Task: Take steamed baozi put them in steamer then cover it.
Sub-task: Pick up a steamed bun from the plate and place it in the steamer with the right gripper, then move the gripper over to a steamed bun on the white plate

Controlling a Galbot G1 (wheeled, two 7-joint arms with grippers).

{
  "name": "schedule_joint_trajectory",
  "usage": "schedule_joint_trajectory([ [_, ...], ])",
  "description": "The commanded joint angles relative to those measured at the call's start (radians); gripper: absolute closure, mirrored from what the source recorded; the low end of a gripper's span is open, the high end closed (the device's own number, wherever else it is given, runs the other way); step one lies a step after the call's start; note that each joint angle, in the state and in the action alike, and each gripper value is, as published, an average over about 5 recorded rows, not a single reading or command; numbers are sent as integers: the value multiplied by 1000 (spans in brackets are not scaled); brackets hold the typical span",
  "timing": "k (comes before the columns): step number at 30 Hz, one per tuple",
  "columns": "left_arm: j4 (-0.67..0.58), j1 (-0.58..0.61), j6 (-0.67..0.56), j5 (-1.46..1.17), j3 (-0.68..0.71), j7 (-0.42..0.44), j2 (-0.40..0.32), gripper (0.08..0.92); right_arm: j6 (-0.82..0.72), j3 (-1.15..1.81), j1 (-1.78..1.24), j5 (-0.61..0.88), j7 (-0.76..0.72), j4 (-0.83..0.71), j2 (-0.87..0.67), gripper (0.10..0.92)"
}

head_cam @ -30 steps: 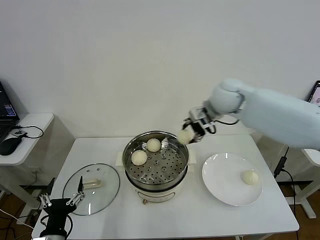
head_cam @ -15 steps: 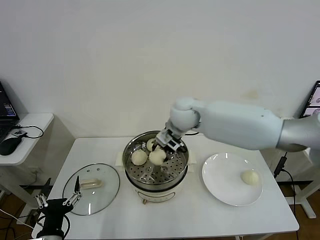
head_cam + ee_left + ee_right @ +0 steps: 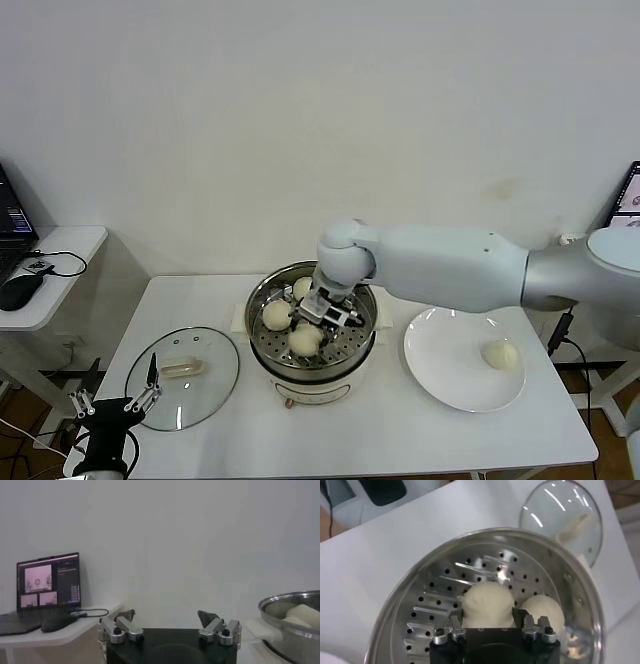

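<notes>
The steamer (image 3: 262, 296) stands mid-table with three baozi on its perforated tray: one at the back (image 3: 301, 289), one on the left (image 3: 276, 315) and one at the front (image 3: 306, 340). My right gripper (image 3: 322, 308) reaches down into the pot, open, its fingers flanking the front baozi (image 3: 487, 599), which rests on the tray (image 3: 440, 592). Another baozi (image 3: 499, 354) lies on the white plate (image 3: 445, 375). The cover (image 3: 185, 385) lies flat on the table left of the steamer. My left gripper (image 3: 112, 404) is parked well above the table's front left corner, open and empty.
A low side table at the far left carries a laptop (image 3: 47, 580) and a black mouse (image 3: 20, 290) with its cable. The plate sits close to the steamer's right side. In the left wrist view the steamer rim (image 3: 287, 602) shows at the edge.
My right arm swung left from above the steamer's right rim, lowered a baozi onto the front of the tray, and its fingers have spread. The left arm stayed put.
</notes>
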Motion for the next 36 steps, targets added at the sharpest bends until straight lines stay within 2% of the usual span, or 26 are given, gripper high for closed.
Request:
schedule_joint_trajectory([
  [1, 0, -3, 2, 0, 1, 1, 2, 177, 34, -1, 22, -4, 2, 23, -13, 281],
  [5, 0, -9, 3, -3, 0, 1, 6, 177, 12, 18, 74, 45, 0, 65, -76, 214],
  [9, 2, -17, 6, -4, 1, 2, 13, 177, -69, 49, 124, 112, -8, 130, -192, 203],
  [18, -2, -43, 24, 1, 24, 7, 36, 177, -538, 113, 173, 194, 44, 255, -568, 203],
  [21, 2, -47, 25, 4, 34, 8, 46, 177, -608, 130, 137, 187, 74, 301, -702, 203],
  [28, 8, -51, 25, 14, 57, 9, 61, 177, -504, 247, -118, 25, 34, 313, -895, 203],
  [36, 21, -50, 25, 17, 60, 8, 67, 177, -389, 512, -461, -130, -2, 146, -874, 203],
])
